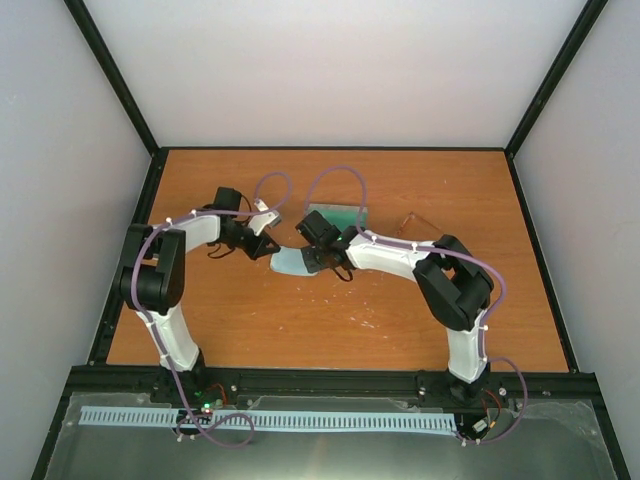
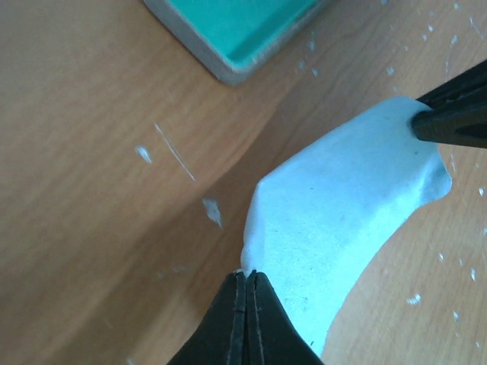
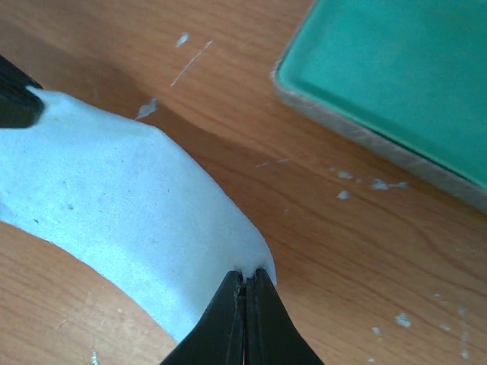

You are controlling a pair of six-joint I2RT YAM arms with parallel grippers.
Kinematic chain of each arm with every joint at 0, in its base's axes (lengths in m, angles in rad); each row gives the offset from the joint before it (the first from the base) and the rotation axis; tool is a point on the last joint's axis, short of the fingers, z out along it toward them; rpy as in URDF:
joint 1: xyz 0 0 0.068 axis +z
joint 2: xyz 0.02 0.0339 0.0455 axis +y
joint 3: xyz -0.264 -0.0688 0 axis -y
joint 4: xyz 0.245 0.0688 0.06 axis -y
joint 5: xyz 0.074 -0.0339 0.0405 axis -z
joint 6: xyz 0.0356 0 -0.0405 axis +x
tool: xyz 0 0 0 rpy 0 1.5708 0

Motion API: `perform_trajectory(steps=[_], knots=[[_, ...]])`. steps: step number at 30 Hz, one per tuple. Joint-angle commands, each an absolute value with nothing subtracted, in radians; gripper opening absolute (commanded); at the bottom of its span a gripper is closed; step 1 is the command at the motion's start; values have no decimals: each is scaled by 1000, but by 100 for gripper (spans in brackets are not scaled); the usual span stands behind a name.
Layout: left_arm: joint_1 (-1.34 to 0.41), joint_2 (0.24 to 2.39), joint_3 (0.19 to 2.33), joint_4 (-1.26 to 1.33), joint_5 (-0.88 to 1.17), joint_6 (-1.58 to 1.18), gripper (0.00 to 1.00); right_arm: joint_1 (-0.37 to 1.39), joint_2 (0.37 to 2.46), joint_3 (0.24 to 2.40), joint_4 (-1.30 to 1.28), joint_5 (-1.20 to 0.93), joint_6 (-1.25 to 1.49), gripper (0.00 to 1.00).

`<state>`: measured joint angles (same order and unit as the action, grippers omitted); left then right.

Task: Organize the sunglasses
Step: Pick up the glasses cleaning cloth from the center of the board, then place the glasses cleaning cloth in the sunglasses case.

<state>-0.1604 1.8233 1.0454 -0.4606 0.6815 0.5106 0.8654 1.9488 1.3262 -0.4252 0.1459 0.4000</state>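
The pale blue-grey cloth [image 1: 290, 263] hangs stretched between my two grippers, a little above the table. My left gripper [image 1: 268, 246] is shut on its left corner, as the left wrist view [image 2: 247, 272] shows on the cloth [image 2: 342, 205]. My right gripper [image 1: 318, 258] is shut on the opposite corner, as the right wrist view [image 3: 247, 275] shows on the cloth [image 3: 114, 198]. The reddish-brown sunglasses [image 1: 418, 221] lie on the table to the right of the grey box [image 1: 335, 217], apart from both grippers.
The grey box with green lining lies open just behind the cloth [image 2: 243, 30] [image 3: 396, 68]. White specks dot the orange wooden table [image 1: 300, 320]. Black frame posts edge the table on both sides.
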Motion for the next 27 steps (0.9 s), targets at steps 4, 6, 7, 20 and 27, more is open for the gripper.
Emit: perform_trajectory(steps=[4, 6, 7, 20, 27], knots=[[-213, 1884, 1157, -415, 709, 463, 1, 818, 1906, 1308, -423, 187, 383, 3], [-239, 1899, 1174, -407, 704, 454, 1, 805, 1903, 1302, -421, 187, 378, 3], [-252, 1906, 1181, -400, 703, 446, 1, 798, 1900, 1299, -421, 189, 376, 3], [-342, 1996, 1313, -342, 697, 369, 0, 689, 1837, 1233, -400, 207, 330, 3], [-349, 2028, 1358, -318, 688, 343, 1, 655, 1844, 1233, -386, 205, 302, 3]])
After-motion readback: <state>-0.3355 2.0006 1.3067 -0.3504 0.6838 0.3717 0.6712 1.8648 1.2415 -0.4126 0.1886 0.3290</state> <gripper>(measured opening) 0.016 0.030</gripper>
